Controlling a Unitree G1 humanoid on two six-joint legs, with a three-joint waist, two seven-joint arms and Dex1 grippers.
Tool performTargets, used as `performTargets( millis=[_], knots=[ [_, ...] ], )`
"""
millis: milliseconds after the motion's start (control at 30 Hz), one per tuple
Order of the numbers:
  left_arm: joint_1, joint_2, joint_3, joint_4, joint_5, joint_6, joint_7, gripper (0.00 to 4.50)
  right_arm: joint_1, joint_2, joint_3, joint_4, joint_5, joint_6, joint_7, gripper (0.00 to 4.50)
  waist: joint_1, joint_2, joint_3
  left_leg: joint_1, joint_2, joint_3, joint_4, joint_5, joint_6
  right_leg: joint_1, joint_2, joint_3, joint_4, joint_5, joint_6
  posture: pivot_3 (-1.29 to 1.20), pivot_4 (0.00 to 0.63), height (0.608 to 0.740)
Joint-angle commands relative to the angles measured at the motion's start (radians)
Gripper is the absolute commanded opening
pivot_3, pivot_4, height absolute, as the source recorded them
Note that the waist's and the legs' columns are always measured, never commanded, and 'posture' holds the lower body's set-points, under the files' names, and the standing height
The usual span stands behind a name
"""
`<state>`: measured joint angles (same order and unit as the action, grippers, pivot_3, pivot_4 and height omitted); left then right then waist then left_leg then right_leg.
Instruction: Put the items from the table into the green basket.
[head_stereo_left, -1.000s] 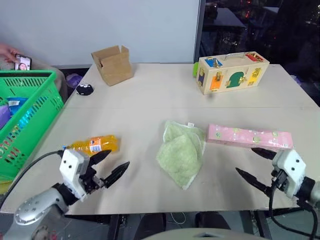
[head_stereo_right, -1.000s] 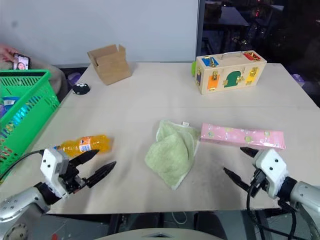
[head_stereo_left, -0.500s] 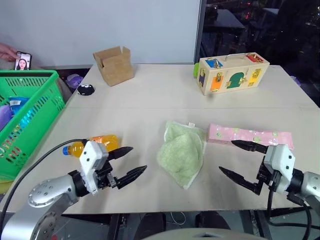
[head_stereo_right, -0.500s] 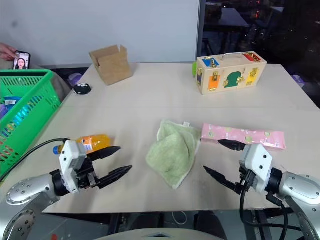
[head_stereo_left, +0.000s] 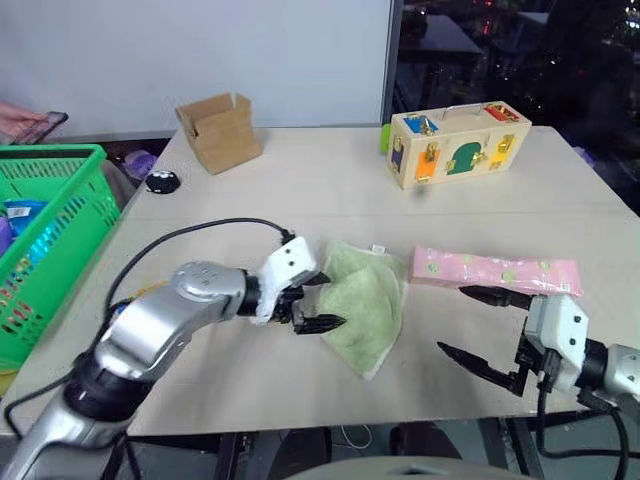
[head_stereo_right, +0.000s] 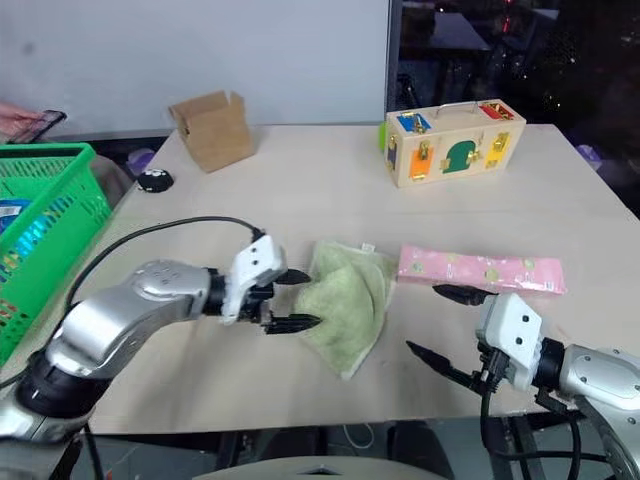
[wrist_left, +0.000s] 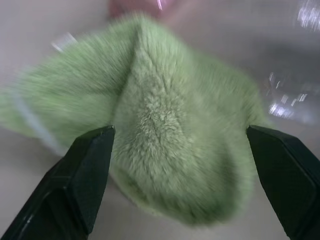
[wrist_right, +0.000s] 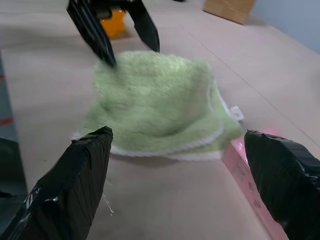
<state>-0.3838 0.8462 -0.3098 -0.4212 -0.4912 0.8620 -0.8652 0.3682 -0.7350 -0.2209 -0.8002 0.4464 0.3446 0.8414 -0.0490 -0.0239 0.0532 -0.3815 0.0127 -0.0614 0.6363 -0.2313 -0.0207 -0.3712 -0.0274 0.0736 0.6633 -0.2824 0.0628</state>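
Beige and matte, the table (head_stereo_left: 300, 190) fills most of the head views, with a pale wall behind it on the left and a dark window on the right. Near the middle of its front half lies the pale green cloth (head_stereo_left: 365, 305), folded loosely with a white edge and a small tag at its far corner. Just to the right of the cloth, almost touching its edge, the long pink box (head_stereo_left: 497, 271) lies flat, its length running across the table.

Off the table's left edge stands the green basket (head_stereo_left: 50, 240), with some blue and purple things inside it. In the right wrist view an orange bottle (wrist_right: 114, 21) shows behind the left gripper's fingers, on the far side of the cloth.

The left gripper (head_stereo_left: 318, 306) reaches in from the left, right at the cloth's left edge. Its two black fingers are spread wide; in the left wrist view they stand on either side of the cloth's bulging fold without closing on it. The right gripper (head_stereo_left: 490, 328) hovers near the front right edge of the table, just in front of the pink box, its fingers also spread wide and holding nothing.

Farther back sit a small brown cardboard box (head_stereo_left: 220, 130), a small black object (head_stereo_left: 160, 182) and a wooden toy box with coloured latches (head_stereo_left: 458, 143). A person's hand with a phone (head_stereo_left: 30, 120) shows beyond the basket.
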Motion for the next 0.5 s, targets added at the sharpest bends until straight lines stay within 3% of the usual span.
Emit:
performTargets(
  millis=[33,167,333,500],
  knots=[
    [-0.092,-0.039,-0.123,0.084,0.099,-0.007,-0.039,4.39,-0.001,0.019,0.024,-0.055,-0.023,-0.005,-0.052,4.47,-0.02,0.0,0.0,0.0,0.0,0.0,0.0,0.0,0.0,0.0,0.0,0.0,0.0,0.0,0.0,-0.17,0.0,0.74],
    [-0.113,-0.062,-0.19,0.16,0.179,-0.078,-0.074,2.62,0.049,0.03,0.027,-0.081,-0.039,-0.017,-0.067,4.5,-0.046,0.0,0.0,-0.001,0.001,-0.001,0.0,0.0,0.0,0.0,0.001,0.0,0.0,0.0,0.0,-0.21,0.006,0.74],
    [-0.086,-0.098,-0.099,0.162,0.151,-0.082,-0.063,0.27,0.042,0.028,0.029,-0.089,-0.033,-0.013,-0.071,4.5,-0.071,0.0,0.0,0.0,0.001,0.0,0.0,0.0,0.0,0.0,0.0,0.0,0.0,0.0,0.001,-0.2,0.01,0.74],
    [-0.028,-0.157,0.104,0.098,0.069,-0.036,0.031,0.11,-0.052,0.034,0.069,-0.052,-0.027,0.006,-0.084,4.5,-0.082,0.0,0.0,0.0,0.002,-0.001,0.002,0.0,0.0,0.0,0.001,0.001,0.001,0.002,0.003,-0.14,0.0,0.74]
  ],
)
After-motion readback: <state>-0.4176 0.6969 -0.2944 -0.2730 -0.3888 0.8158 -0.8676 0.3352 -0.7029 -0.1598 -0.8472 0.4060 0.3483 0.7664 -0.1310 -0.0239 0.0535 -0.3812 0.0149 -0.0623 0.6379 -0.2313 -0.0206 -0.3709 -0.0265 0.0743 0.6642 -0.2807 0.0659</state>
